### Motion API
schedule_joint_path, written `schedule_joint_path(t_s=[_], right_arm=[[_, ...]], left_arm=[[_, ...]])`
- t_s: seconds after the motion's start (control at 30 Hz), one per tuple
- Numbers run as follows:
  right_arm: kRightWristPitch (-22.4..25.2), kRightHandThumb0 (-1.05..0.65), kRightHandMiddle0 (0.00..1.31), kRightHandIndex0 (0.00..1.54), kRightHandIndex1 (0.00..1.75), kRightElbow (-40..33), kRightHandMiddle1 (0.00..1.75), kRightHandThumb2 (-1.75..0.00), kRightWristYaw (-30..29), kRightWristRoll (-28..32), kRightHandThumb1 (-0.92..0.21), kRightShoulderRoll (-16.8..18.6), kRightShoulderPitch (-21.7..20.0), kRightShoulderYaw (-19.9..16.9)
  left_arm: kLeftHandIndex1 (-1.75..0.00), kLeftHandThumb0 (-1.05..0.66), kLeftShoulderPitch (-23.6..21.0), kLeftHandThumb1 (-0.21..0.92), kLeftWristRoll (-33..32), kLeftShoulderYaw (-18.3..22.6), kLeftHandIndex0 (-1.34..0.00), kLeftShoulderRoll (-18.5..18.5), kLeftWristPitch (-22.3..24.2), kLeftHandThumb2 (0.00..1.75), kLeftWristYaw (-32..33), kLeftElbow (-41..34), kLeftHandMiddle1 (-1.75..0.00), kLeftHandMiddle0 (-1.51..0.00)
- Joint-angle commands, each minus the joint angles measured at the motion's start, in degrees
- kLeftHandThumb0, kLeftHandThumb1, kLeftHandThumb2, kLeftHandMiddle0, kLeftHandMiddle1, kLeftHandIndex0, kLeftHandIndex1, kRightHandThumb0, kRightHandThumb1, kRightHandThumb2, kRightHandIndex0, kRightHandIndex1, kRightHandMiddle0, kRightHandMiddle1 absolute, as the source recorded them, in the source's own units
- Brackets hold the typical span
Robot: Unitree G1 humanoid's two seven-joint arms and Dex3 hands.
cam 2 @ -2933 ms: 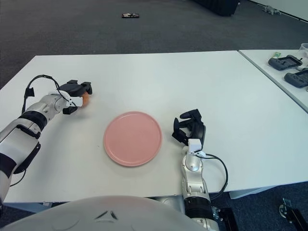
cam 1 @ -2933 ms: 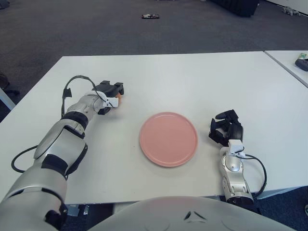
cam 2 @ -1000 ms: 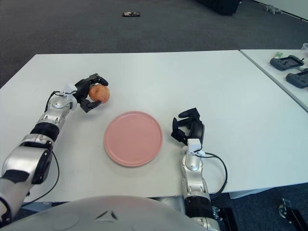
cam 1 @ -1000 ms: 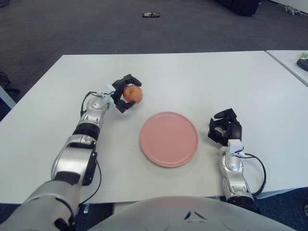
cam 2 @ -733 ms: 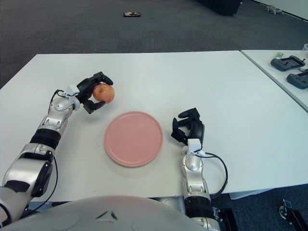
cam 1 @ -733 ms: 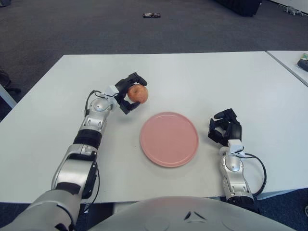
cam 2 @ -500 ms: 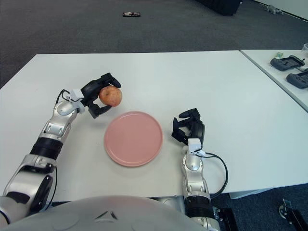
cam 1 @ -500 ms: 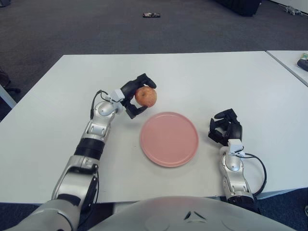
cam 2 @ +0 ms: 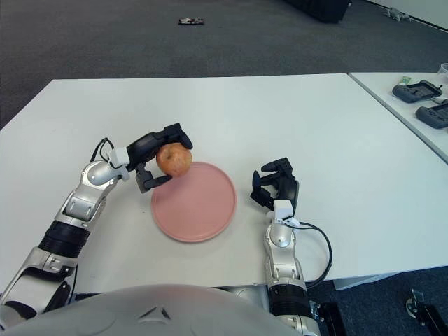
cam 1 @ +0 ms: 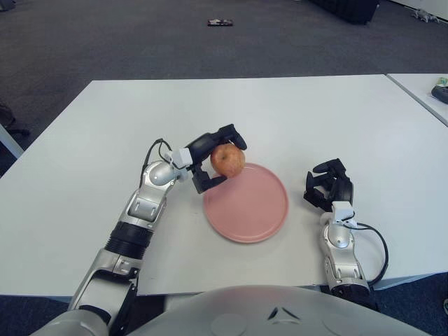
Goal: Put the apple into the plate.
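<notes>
Now left hand [cam 1: 210, 162] curled round apple [cam 1: 227, 160], fruit aloft just over plate [cam 1: 259, 210] far-left rim. Apple likely firm, smooth, rolls easily; side grip suits. Right hand [cam 1: 327, 187] idle, curled empty, right of plate.

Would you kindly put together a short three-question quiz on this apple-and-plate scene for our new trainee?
1. True or false: the apple already lies flat on the pink plate.
2. Which robot hand holds the apple: A) left robot hand, B) right robot hand?
3. Fill in: the idle robot hand shows to the ____ of the plate.

Key: 1 false, it is held over the plate's far-left rim; 2 A; 3 right.
</notes>
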Motion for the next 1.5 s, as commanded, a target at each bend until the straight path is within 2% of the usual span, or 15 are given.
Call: schedule_joint_path(t_s=[0.0, 0.27, 0.5, 0.6, 0.7, 0.8, 1.03, 1.23, 1.47], right_arm=[[0.2, -0.41, 0.44, 0.65, 1.46, -0.4, 1.75, -1.05, 0.3, 0.7, -0.54, 0.1, -0.2, -0.1], [-0.3, -0.42, 0.45, 0.65, 1.48, 0.0, 1.75, -1.07, 0.2, 1.1, -0.52, 0.2, -0.3, -0.3], [-0.8, -0.42, 0.45, 0.64, 1.49, 0.1, 1.75, -1.07, 0.2, 1.1, -0.52, 0.1, -0.2, -0.3], [-1.0, -0.42, 0.45, 0.64, 1.49, 0.1, 1.75, -1.07, 0.1, 0.8, -0.52, 0.0, -0.1, -0.3], [-0.7, -0.41, 0.45, 0.64, 1.49, -0.1, 1.75, -1.07, -0.2, 0.5, -0.52, 0.1, 0.0, -0.3], [-0.5, -0.41, 0.44, 0.64, 1.49, -0.2, 1.75, -1.06, -0.2, 0.5, -0.53, 0.1, 0.1, -0.3], [-0.5, -0.41, 0.44, 0.65, 1.49, -0.3, 1.75, -1.06, -0.1, 0.7, -0.53, 0.1, 0.2, -0.3], [-1.0, -0.41, 0.44, 0.65, 1.47, -0.4, 1.75, -1.06, 0.1, 0.6, -0.53, 0.1, 0.2, -0.1], [-1.2, -0.41, 0.44, 0.65, 1.44, -0.4, 1.75, -1.05, 0.3, 0.2, -0.54, -0.2, 0.3, 0.1]], left_arm=[[-1.75, 0.0, 1.1, -0.11, 1.2, -2.2, -0.7, 1.6, -4.8, 1.75, -2.0, -2.2, -1.6, -0.97], [-1.75, 0.0, 0.9, -0.11, 5.1, -6.0, -0.71, 3.9, -11.3, 1.75, -3.6, -1.1, -1.58, -0.99], [-1.75, 0.0, 0.4, -0.12, 10.9, -9.0, -0.71, 4.2, -18.3, 1.75, -1.7, 3.8, -1.58, -0.99], [-1.75, 0.0, -0.2, -0.12, 12.8, -9.6, -0.71, 4.5, -21.7, 1.75, -1.0, 5.4, -1.58, -0.99], [-1.75, 0.0, -1.7, -0.12, 16.0, -10.4, -0.71, 5.2, -28.4, 1.75, 0.7, 8.1, -1.58, -0.99], [-1.75, 0.0, -2.8, -0.11, 18.1, -10.8, -0.71, 5.6, -31.9, 1.75, 1.8, 9.9, -1.58, -0.99], [-1.75, 0.0, -3.8, -0.11, 23.1, -12.0, -0.71, 6.0, -34.3, 1.74, 3.6, 12.0, -1.56, -0.99], [-1.75, 0.0, -4.2, -0.09, 24.8, -13.1, -0.7, 6.1, -35.6, 1.72, 4.9, 13.4, -1.56, -0.98], [-1.75, 0.0, -3.4, -0.08, 28.0, -13.0, -0.69, 5.3, -37.0, 1.72, 10.3, 14.9, -1.59, -0.96]])
